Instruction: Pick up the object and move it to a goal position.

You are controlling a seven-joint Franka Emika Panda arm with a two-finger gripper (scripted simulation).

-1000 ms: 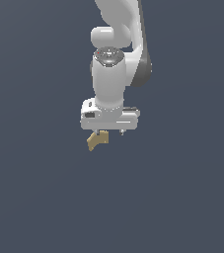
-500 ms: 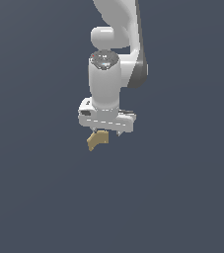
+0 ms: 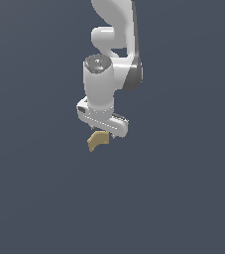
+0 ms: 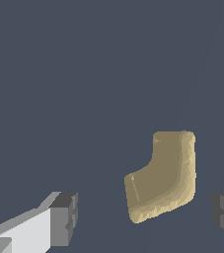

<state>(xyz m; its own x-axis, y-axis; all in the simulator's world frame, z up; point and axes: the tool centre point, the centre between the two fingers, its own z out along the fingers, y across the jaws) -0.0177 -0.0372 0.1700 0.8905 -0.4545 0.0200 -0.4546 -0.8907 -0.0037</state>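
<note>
The hand point(image 3: 102, 133) has turned; the object point(image 3: 97, 141) sits between its spread fingers.

All I get on my screen besides the job itself is a flat, dark slate-blue backdrop point(image 3: 183, 198) filling both feeds edge to edge (whether it is a bench top or just empty space, I cannot tell). It is evenly lit, unmarked, and looks the same at every clock position.
</note>
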